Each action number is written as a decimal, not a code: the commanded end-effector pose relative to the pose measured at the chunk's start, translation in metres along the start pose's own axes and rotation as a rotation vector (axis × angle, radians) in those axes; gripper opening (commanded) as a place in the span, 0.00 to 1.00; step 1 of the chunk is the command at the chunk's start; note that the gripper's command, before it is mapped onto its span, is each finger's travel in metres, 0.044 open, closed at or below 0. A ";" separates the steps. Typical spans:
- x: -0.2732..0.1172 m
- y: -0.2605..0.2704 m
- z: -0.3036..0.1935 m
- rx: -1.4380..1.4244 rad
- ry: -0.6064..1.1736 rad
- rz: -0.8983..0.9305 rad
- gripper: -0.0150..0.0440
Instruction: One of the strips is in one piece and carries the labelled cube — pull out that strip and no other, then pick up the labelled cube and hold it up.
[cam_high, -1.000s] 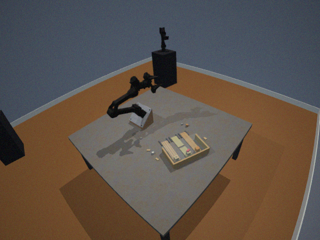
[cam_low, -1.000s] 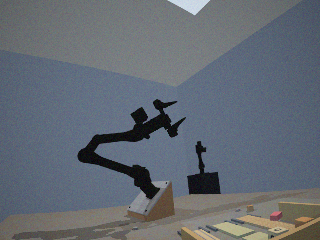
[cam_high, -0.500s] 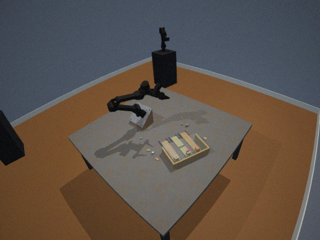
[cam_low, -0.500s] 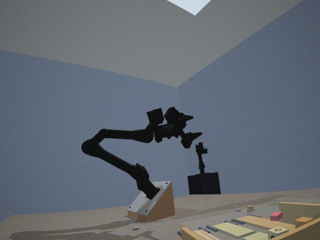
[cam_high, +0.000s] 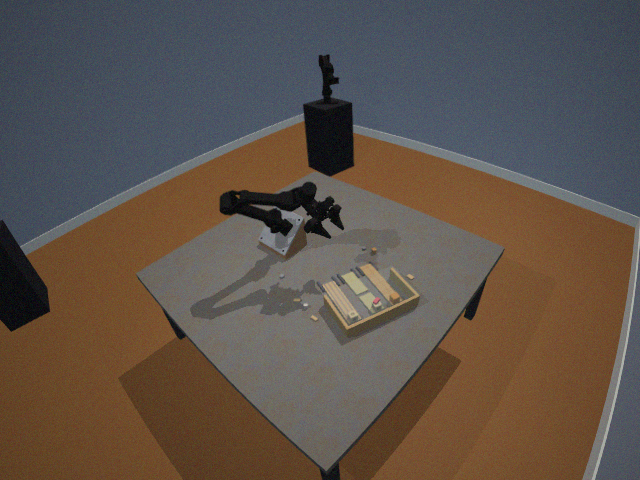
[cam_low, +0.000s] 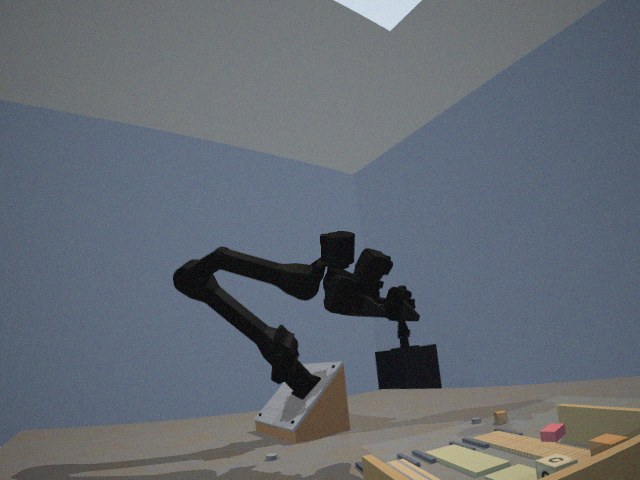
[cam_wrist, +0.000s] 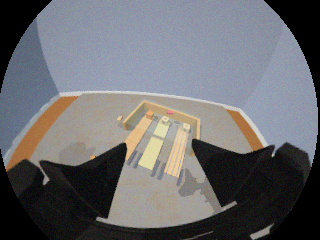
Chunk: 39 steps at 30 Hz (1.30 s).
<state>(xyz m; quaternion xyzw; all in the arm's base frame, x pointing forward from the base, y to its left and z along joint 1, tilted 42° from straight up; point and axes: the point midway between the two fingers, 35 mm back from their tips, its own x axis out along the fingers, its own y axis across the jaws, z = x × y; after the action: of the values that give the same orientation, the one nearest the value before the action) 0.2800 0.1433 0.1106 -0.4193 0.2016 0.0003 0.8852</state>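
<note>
Nearest, the jaws (cam_high: 336, 233) (cam_low: 408, 314) are being held wide apart with nothing between them, above the counter (cam_high: 320, 387) (cam_low: 155, 434) (cam_wrist: 120, 195) and well apart from the wooden tray (cam_high: 382, 317) (cam_low: 597, 462) (cam_wrist: 134, 114). In the wrist view, the tray is being seen between the fingertips, its open side facing the jaws and three strips being kept lengthwise inside.

At the tray's right in that view, a lined tan strip (cam_high: 338, 299) (cam_low: 413, 469) (cam_wrist: 177, 152) is being shown without a crosswise break, and a pale cube (cam_high: 353, 315) (cam_wrist: 186, 127) is being carried at its far end; any label there is too small to be read.

In the tray's middle, a yellow-green strip (cam_high: 354, 282) (cam_low: 467, 459) (cam_wrist: 151, 153) is being divided by a crosswise gap, its far piece bearing a marked cube (cam_high: 376, 305) (cam_low: 555, 465) (cam_wrist: 165, 120).

At the tray's left, an orange-tan strip (cam_high: 378, 281) (cam_low: 527, 444) (cam_wrist: 137, 139) is being topped at its far end by an orange block (cam_high: 394, 297) (cam_low: 610, 442) (cam_wrist: 150, 115). Near the tray's far wall, a red block (cam_high: 376, 300) (cam_low: 552, 431) (cam_wrist: 170, 112) is being shown; its support cannot be told.

Beyond the tray and counter, a second dark arm is being supported by a black pedestal (cam_high: 328, 136) (cam_low: 408, 367).
</note>
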 end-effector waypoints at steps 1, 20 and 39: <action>0.014 -0.009 -0.019 0.122 0.077 -0.045 0.93; 0.026 -0.010 -0.021 0.139 0.145 -0.039 0.80; 0.108 -0.067 -0.098 0.471 1.037 -0.146 0.25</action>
<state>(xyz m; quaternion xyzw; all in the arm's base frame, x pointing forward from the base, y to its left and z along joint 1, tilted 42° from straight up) 0.3490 0.0528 0.0698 -0.2529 0.4805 -0.2061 0.8140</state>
